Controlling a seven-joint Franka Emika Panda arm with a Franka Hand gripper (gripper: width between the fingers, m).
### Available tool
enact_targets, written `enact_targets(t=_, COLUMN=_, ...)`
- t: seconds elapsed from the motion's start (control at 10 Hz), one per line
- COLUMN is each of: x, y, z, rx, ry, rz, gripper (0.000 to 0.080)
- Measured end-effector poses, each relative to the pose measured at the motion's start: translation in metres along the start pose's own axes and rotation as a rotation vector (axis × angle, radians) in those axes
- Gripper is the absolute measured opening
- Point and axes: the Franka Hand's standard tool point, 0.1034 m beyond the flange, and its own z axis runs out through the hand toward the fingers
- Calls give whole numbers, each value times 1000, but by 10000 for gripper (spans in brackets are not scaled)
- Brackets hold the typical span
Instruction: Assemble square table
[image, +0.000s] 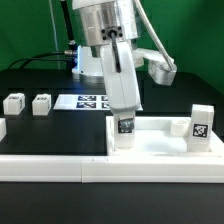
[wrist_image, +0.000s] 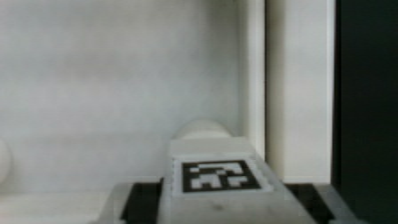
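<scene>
My worry is that the leg (image: 126, 128), clamped in the gripper (image: 124, 116), meets the slab (image: 160, 143) tilted or off its hole and jams, since I cannot quite see the hole beneath it. The slab is plain white and lies flat along the worktop's (image: 40, 135) edge nearest the exterior view. A second leg (image: 200, 124) stands upright at its corner on the exterior view's right.

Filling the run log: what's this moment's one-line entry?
gripper: shut on held leg | held leg: upright at slab corner | second leg: standing on slab
</scene>
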Motion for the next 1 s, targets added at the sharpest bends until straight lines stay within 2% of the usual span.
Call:
enact_targets(t=0.1, x=0, y=0, z=0, rx=0, ry=0, rz=-2, gripper=353)
enact_targets(t=0.2, x=2, y=-2, z=0, rx=18, ry=16, rz=-154, gripper=353)
enact_targets(t=0.3, x=-1, y=2, z=3, rx=12, ry=26, rz=-380, gripper=531)
enact_targets(t=0.4, x=-5, y=-2, z=1, rx=1, ry=39, rz=-668, gripper=624)
enact_targets(t=0.9, x=-2, y=-2, z=1, rx=-10, ry=43, rz=-1052, gripper=649)
enact_targets(t=1.0, x=1, y=-3, z=-2, rx=-31, ry=48, rz=-1256, gripper=649)
